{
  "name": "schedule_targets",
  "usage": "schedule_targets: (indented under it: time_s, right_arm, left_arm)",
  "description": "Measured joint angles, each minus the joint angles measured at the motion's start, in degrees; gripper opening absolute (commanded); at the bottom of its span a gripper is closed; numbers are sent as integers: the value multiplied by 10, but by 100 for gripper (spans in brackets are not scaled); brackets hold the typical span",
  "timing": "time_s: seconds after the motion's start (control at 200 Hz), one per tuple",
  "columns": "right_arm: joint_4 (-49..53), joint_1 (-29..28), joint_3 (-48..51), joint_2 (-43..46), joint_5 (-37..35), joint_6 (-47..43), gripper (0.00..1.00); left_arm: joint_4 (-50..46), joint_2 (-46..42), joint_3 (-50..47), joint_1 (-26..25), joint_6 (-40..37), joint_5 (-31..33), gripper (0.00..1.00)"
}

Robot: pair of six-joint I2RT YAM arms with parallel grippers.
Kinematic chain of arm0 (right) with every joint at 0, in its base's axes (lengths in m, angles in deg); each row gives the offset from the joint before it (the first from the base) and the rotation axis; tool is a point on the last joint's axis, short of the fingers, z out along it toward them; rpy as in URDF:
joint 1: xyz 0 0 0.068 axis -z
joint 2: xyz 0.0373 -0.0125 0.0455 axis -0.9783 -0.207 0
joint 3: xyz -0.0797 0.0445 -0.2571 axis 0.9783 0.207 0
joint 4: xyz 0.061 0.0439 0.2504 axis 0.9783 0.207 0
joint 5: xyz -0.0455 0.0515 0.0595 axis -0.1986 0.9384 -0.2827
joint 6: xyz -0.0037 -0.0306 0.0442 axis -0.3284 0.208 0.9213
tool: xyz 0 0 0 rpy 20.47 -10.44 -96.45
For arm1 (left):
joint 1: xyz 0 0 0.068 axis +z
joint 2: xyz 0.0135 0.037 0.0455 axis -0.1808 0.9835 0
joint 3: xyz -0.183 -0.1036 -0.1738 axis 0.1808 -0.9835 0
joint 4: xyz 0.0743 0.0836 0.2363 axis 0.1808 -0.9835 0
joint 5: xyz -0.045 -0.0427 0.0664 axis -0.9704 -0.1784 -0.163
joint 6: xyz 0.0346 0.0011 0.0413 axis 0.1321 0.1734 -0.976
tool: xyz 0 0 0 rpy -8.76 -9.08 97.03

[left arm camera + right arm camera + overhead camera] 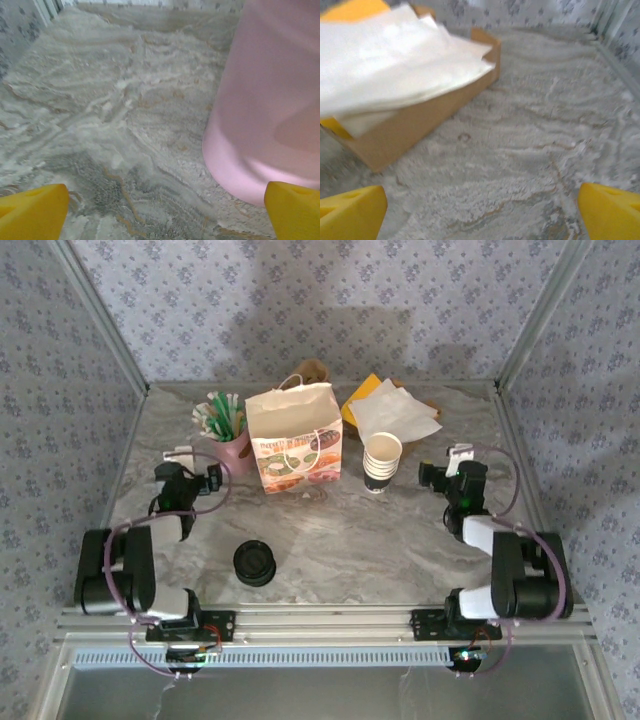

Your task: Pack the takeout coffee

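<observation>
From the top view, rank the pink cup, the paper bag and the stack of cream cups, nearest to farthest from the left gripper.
1. Pink cup: just right of the open left gripper, slightly farther back.
2. Paper bag: upright at the table's middle, right of the pink cup.
3. Stack of cream cups: right of the bag, on the right arm's side.

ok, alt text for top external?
A paper bag stands upright at the back of a marble table, pink cup of straws on its left, stacked cream cups on its right. Black lids lie near the front; left tool and right tool are open.
</observation>
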Motion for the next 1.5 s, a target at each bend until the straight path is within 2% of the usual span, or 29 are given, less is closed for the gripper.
schedule_targets:
  time_s: [0.13,0.24,0.295,0.37,0.445,0.545,0.685,0.879,0.989,1.164,1.329,1.504]
  right_arm:
    - [185,35,-99,115,20,109,100]
    - [295,109,-204,167,130,230,100]
    - [335,141,-236,184,183,291,100]
    - [406,146,-278,195,214,336,100]
    - [472,123,-322,195,233,359,100]
    - [561,93,-376,195,238,371,100]
    - [672,49,-447,194,220,366,100]
    - [818,-72,-559,150,134,316,99]
    - [895,-139,-629,91,80,282,99]
    - [981,-220,-719,6,33,245,97]
    - [1016,-291,-812,-65,2,229,93]
    - [1031,-333,-914,-156,-18,224,92]
  left_arm:
    - [-119,-122,41,2,17,0,100]
    - [-258,-200,129,3,54,-2,100]
    - [-344,-225,191,4,110,8,100]
    - [-443,-248,265,7,191,19,100]
    - [-503,-276,299,12,255,5,100]
    - [-559,-318,292,14,332,-33,100]
    - [-656,-342,288,-22,388,-52,98]
    - [-808,-306,361,-129,392,-22,94]
    - [-873,-251,444,-201,384,5,92]
    - [-980,-126,592,-301,359,61,92]
    - [-1025,-74,649,-316,353,87,92]
    - [-1029,-57,671,-316,356,90,92]
